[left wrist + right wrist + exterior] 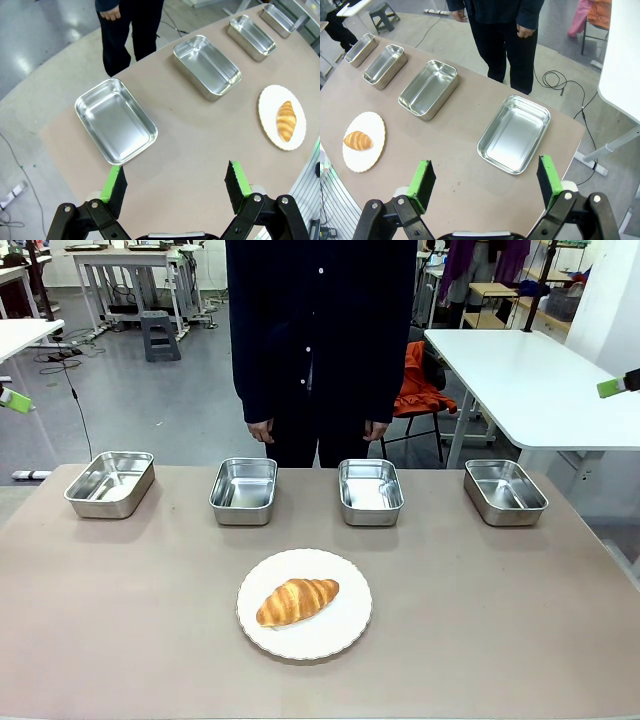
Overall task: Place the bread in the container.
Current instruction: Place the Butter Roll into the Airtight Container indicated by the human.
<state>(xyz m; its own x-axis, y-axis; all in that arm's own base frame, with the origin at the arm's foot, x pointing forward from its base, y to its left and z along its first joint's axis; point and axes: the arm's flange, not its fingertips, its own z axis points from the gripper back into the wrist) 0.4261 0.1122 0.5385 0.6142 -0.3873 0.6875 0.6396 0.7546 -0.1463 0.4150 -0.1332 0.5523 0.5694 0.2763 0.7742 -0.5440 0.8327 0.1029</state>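
Table [500,620]: brown top, spans the front view; everything below sits on it.
Person [320,340]: stands at the far edge in a dark buttoned top. One hand [262,430] and the other hand [376,430] hang at the sides, touching nothing.
Pans: four alike in shiny steel, in one row along the far side and apart from one another. These are the left-end pan [110,483], second pan [244,490], third pan [370,491] and right-end pan [505,491]. All are bare inside. Cannot tell which is the container meant.
Plate [345,635]: round and white with a scalloped rim, on the near side at the middle. It sits before the gap between second pan and third pan, well apart from both.
Left gripper [175,172]: hangs high over the table's left end, left-end pan just ahead. Fingers spread wide, nothing between the green pads.
Right gripper [485,165]: hangs high over the right end, right-end pan just ahead. Fingers spread just as wide, holding nothing.
Bread [297,601]: golden-brown croissant lying on the plate, about centred and slanted. No gripper or hand is on it, and it is in none of the pans.
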